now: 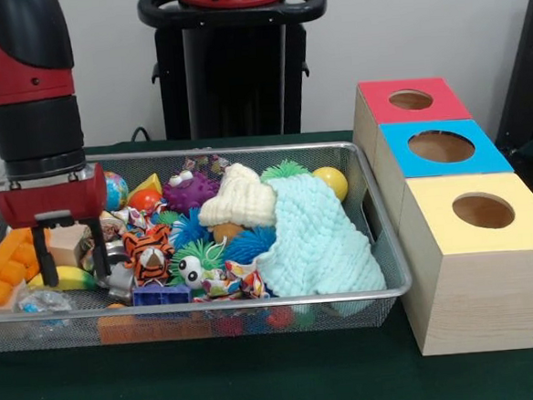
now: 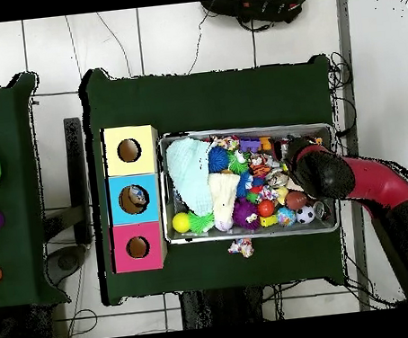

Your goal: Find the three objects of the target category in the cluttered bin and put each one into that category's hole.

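above the bin's end farthest from the boxes, the gripper [image 1: 69, 255] is being held low over the clutter, its two dark fingers [image 1: 42, 254] being kept apart with nothing clamped between them. between and behind the fingers a pale wooden block [image 1: 68, 243] is being shown, with a yellow banana [image 1: 66, 279] lying just below it. a clear crumpled bottle [image 1: 43, 303] is lying near the bin's front corner on that same side, just beside orange blocks [image 1: 6, 266]. a tiger toy [image 1: 148, 252] is sitting close to the gripper, toward the bin's middle. the bin [image 1: 395, 278] is being crowded by a cream knitted cloth [image 1: 239, 198] and a pale mint knitted cloth [image 1: 315, 242], both lying toward the end nearest the boxes. along the table's edge beside that end, three boxes are standing in a row; the blue-topped box's hole [image 1: 441, 146] is lying between the red-topped box [image 1: 374, 101] and the yellow-topped box [image 1: 482, 276]. seen from overhead, something is lying inside the blue box's hole. a small wrapper [image 2: 242, 247] is lying on the table [image 2: 209, 94] just outside the bin.
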Robot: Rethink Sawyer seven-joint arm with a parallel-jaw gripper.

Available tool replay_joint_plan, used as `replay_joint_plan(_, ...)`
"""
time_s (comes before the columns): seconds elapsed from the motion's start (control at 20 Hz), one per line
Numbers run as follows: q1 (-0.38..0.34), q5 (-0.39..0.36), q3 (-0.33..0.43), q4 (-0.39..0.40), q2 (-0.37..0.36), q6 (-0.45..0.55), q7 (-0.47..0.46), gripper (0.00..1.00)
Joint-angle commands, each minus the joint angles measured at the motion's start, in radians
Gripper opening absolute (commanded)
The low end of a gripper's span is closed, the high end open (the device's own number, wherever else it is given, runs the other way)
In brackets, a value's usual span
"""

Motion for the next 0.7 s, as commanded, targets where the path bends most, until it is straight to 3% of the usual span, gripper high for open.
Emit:
replay_joint_plan(0.05, 0.008, -0.137, -0.016, -0.069, 0.077, -0.105, -0.039, 1.00)
replay_joint_plan(0.7, -0.018, -0.168, 0.014, -0.068, 0.064, -0.070, -0.031, 1.00)
